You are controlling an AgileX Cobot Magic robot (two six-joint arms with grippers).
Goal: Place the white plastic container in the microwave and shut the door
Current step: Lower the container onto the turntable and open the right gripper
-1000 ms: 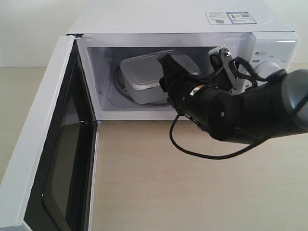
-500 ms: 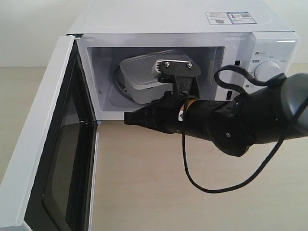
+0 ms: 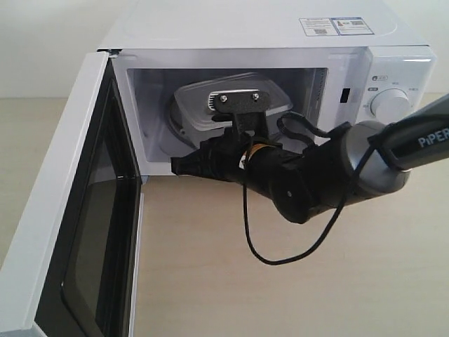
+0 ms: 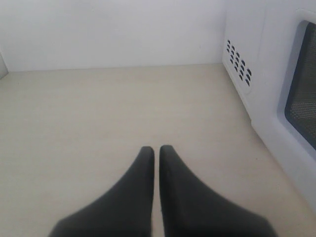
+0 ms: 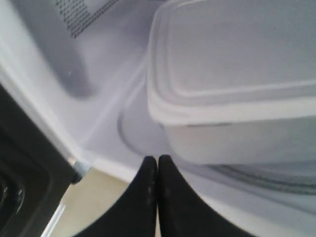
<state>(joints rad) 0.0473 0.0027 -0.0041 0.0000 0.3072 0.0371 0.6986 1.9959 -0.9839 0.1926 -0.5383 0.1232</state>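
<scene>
The white microwave (image 3: pixel 245 28) stands with its door (image 3: pixel 63 210) swung wide open to the left. Inside it, the white plastic container (image 3: pixel 196 105) rests on the glass turntable (image 5: pixel 143 136), its lid on. My right gripper (image 3: pixel 177 166) is shut and empty. It hangs just outside the cavity's front sill, pointing left toward the door, and is clear of the container (image 5: pixel 232 74). In the right wrist view the shut right gripper (image 5: pixel 157 158) sits at the sill below the box. My left gripper (image 4: pixel 155 148) is shut over bare table beside the microwave's vented side (image 4: pixel 239 61).
The right arm's black cable (image 3: pixel 280 256) loops down over the wooden table (image 3: pixel 295 295) in front of the microwave. The dial (image 3: pixel 390 104) is at the right of the cavity. The door's dark window (image 4: pixel 303 89) lies close to the left gripper.
My right gripper has shut, drawn back out of the cavity and turned to point left along the sill. The container stays on the turntable. The door has not moved.
</scene>
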